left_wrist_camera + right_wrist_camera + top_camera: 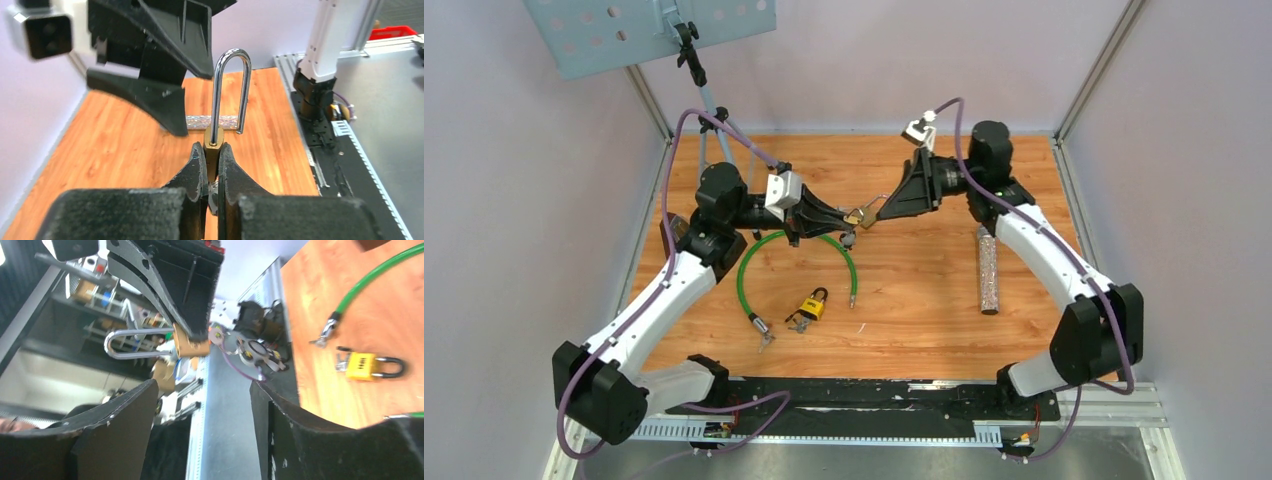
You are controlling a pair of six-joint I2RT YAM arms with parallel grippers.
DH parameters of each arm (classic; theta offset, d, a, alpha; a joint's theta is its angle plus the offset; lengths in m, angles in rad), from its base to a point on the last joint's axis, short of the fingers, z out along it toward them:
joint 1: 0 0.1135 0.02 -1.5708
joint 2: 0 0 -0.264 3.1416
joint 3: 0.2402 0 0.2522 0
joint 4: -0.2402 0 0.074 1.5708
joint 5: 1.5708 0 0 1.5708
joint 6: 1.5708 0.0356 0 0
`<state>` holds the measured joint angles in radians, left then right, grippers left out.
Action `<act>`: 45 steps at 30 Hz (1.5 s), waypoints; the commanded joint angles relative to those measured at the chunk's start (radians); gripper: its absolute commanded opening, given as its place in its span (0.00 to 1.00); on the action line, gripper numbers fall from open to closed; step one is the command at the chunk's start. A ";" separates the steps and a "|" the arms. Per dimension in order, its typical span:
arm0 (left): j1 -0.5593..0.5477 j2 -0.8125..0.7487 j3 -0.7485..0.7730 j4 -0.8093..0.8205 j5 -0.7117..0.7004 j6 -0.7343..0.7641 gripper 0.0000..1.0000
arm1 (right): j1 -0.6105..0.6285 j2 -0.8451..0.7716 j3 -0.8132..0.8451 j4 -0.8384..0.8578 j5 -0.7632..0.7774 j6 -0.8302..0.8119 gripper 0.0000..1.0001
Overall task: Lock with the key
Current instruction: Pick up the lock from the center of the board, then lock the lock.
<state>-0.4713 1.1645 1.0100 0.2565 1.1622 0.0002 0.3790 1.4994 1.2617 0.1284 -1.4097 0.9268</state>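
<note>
My left gripper (212, 156) is clamped tight on the brass padlock (213, 139), which it holds in the air above the middle of the table (924, 300). The steel shackle (231, 80) stands open. My right gripper (200, 405) gapes wide just beside it, holding nothing. The lock looks small, dense and rigid, with slick metal I'd judge, so the flat body faces are the best place to grip. The keys (248, 351) seem to dangle loose from its underside.

Landmark: brass padlock (190, 346), mid-air, its body clamped by the left gripper (196, 330) reaching in from above. Its silver shackle (132, 342) juts out to the left. Just right of it, a key bunch (250, 352), blurred. Below it, the right gripper (202, 387), jaws spread wide, touching nothing. Well right of it, a yellow padlock (367, 366) flat on the wooden table (400, 315); up and right of it, a green cable (372, 277).
</note>
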 commanded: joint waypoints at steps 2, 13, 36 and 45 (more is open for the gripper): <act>-0.003 -0.052 0.003 -0.023 -0.129 0.070 0.00 | -0.131 -0.142 -0.033 -0.043 0.088 -0.123 0.68; -0.003 -0.045 0.038 -0.148 -0.224 0.106 0.00 | 0.070 -0.286 0.130 -0.334 0.602 -0.697 0.69; -0.003 -0.037 0.070 -0.193 -0.227 0.149 0.00 | 0.239 -0.209 0.194 -0.417 0.701 -0.921 0.33; -0.003 -0.027 0.087 -0.193 -0.227 0.148 0.00 | 0.239 -0.193 0.213 -0.461 0.647 -0.983 0.26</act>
<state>-0.4713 1.1378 1.0397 0.0185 0.9314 0.1299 0.6132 1.3079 1.4342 -0.3183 -0.7105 0.0063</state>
